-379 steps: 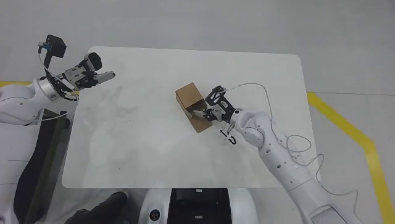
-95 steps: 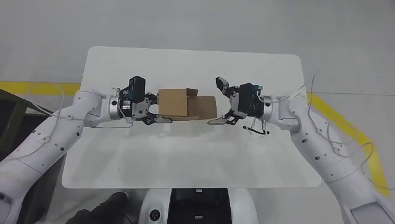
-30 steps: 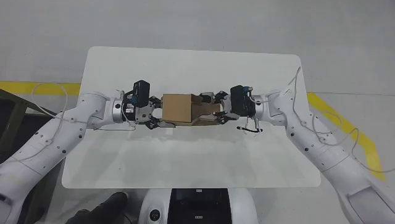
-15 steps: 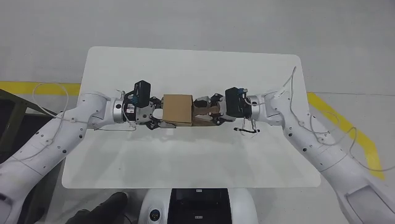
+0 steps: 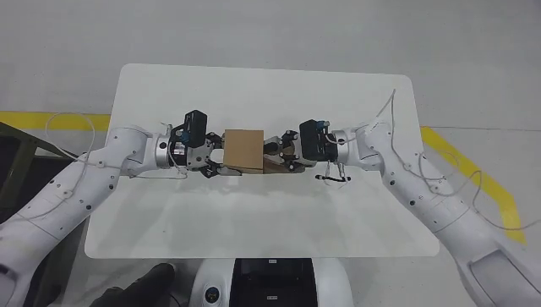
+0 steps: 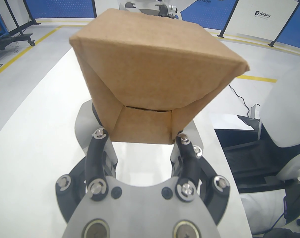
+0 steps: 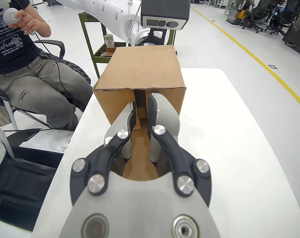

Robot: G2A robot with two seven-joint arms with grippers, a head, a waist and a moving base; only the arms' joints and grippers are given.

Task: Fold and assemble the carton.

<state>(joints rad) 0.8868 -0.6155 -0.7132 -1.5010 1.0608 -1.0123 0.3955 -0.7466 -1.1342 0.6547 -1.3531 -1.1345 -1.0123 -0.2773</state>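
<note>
Your left tool [image 6: 140, 137], spread wide, clamps the left end of the carton [image 5: 243, 149] at mid-worktop [image 5: 254, 222]; your right tool [image 7: 142, 105], nearly closed and holding nothing, presses the right-end flaps [image 7: 115, 105] inward. You seem mid end-closure: next, ease out and fold the remaining flap squarely

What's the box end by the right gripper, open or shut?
Partly shut: the box has side flaps folded in, a gap between; one flap lies flat under the right gripper.

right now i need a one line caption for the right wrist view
Right gripper at the slit between the end flaps of the brown carton, white table beneath.
</note>
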